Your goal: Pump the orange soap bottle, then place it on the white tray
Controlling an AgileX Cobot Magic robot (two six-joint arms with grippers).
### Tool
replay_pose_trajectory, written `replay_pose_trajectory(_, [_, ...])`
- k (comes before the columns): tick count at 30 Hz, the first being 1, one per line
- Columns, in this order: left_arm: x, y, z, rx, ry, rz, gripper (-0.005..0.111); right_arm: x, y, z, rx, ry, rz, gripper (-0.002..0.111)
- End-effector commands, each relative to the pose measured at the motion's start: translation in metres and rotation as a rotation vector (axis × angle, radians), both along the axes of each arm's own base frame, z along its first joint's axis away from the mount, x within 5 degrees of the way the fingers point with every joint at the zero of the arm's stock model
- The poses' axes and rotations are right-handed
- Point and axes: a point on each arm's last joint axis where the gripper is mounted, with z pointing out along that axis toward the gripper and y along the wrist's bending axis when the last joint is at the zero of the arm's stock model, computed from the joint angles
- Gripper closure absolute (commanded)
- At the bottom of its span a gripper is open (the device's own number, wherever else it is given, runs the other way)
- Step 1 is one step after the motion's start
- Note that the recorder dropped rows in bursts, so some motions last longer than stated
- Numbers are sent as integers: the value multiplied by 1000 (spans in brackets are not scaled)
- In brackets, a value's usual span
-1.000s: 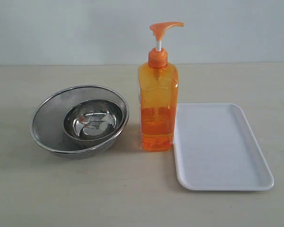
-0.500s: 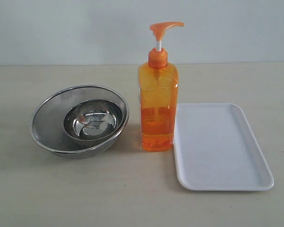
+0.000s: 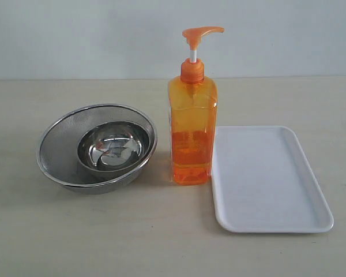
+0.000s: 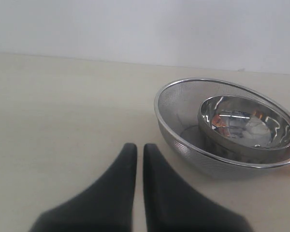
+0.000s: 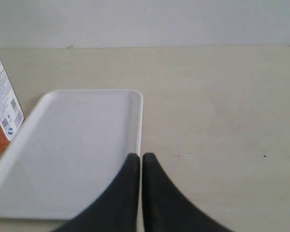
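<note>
We see the claws only through the wrist views. The left claw (image 4: pixel 136 150) has its two dark fingers drawn almost together, with a thin slit between them and nothing in it. The right claw (image 5: pixel 136 159) is closed tip to tip, also empty, and its fingers hide part of the white tray (image 3: pixel 271 179) at one rim.

The orange soap bottle (image 3: pixel 191 133) is cut off in both wrist views. One shows only its label and a lower corner, the other a sliver of orange at the frame edge. It stands upright on the surface (image 3: pixel 161 242), between the mesh strainer (image 3: pixel 57 150) and the tray, just beside the tray's rim and not on it. We cannot tell whether the two touch. A small steel bowl (image 3: pixel 112 145) sits inside the strainer.

Nothing has shifted since the earlier frames: the bottle, tray and bowls lie as they did.
</note>
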Motion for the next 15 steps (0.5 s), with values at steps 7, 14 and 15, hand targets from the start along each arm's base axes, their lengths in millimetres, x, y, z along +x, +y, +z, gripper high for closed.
replay_pose_trajectory(7, [0, 0, -1, -8, 0, 2, 102, 0, 0, 1, -3, -18, 1, 108])
replay_pose_trajectory(14, [0, 0, -1, -8, 0, 2, 102, 0, 0, 1, -26, -16, 4, 108])
replay_pose_trajectory(15, [0, 0, -1, -8, 0, 2, 102, 0, -1, 1, -37, -14, 4, 108])
